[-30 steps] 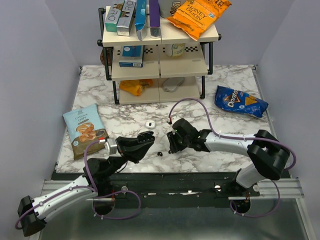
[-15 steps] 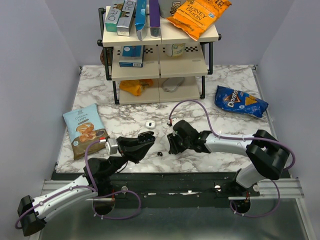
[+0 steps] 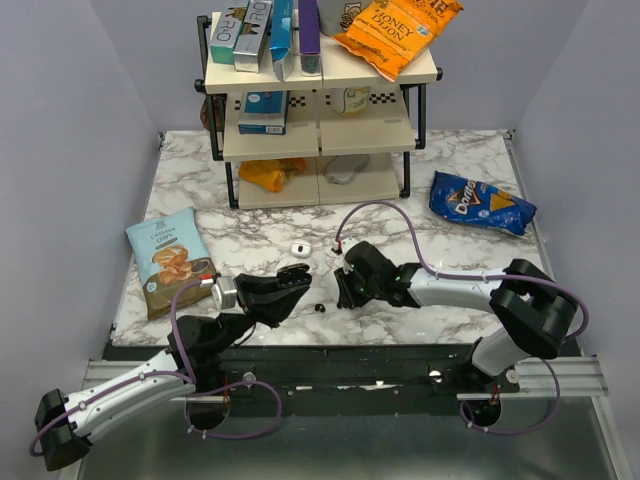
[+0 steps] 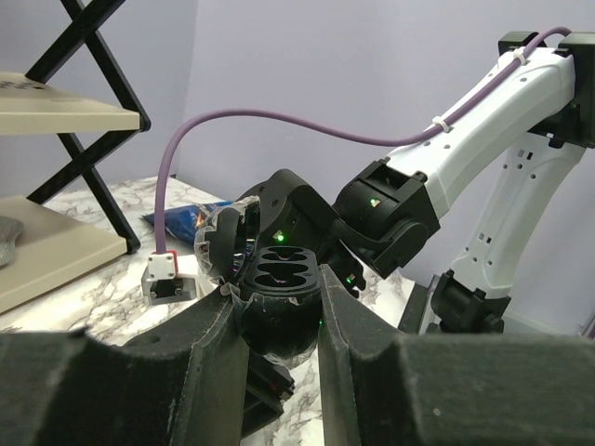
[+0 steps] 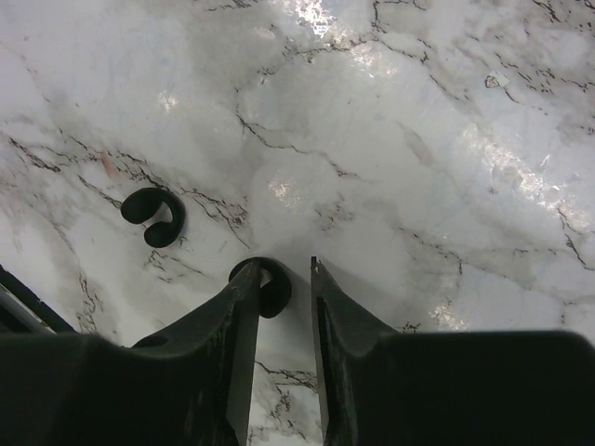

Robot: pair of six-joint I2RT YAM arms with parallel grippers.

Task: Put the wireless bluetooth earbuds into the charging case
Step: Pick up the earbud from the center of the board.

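My left gripper (image 4: 277,290) clamps the open charging case (image 4: 279,268). My right gripper (image 5: 283,268) stands ajar astride 1 earbud (image 5: 271,290): tiny, glossy, probably slippery; I'd pinch its rounded sides.

One earbud (image 5: 277,299) is half hidden behind the right gripper (image 5: 286,268); the case's (image 4: 279,260) lower half — lost inside the left gripper (image 4: 276,283). Top-shelf packets (image 3: 395,25) run off the edge.

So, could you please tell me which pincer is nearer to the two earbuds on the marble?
Right. The right pincer hangs open over the earbuds, one at its fingertip; the left pincer stands off to their left, shut on the open charging case.
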